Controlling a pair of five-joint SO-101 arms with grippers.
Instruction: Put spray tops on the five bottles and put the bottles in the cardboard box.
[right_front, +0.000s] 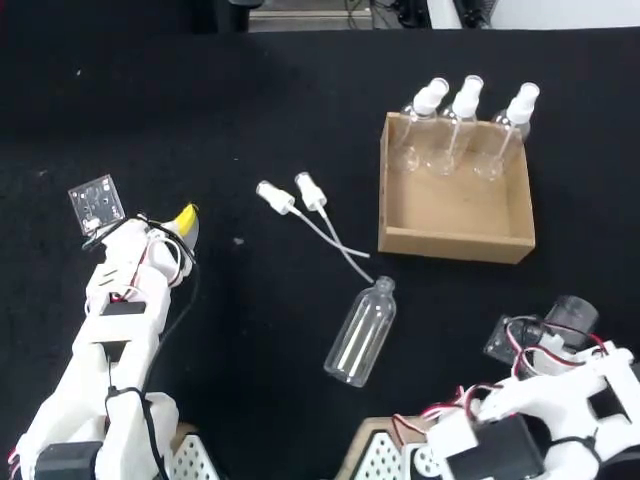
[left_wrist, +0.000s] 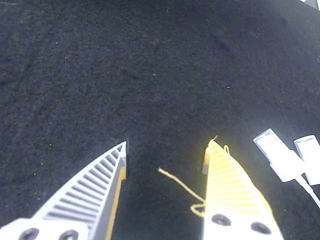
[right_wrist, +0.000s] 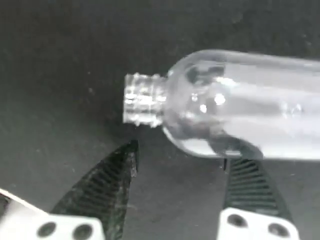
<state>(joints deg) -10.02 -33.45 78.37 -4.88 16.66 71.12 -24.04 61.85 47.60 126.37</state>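
Observation:
Three clear bottles with white spray tops (right_front: 458, 122) stand in the cardboard box (right_front: 455, 243) along its far wall. An uncapped bottle (right_front: 362, 330) lies on the black table in front of the box. Two loose spray tops (right_front: 292, 195) with long tubes lie left of the box, also seen as spray tops (left_wrist: 280, 156) off to the side of my left gripper (left_wrist: 167, 145). That gripper is open and holds nothing. Another uncapped bottle (right_wrist: 235, 102) lies crosswise just past the tips of my open right gripper (right_wrist: 182, 152), one finger (right_wrist: 245, 175) partly under it.
A small clear square plate is fixed to the left arm (right_front: 125, 300). The right arm's body (right_front: 540, 410) fills the near right corner. A loose yellow thread (left_wrist: 180, 185) hangs between the left gripper's fingers.

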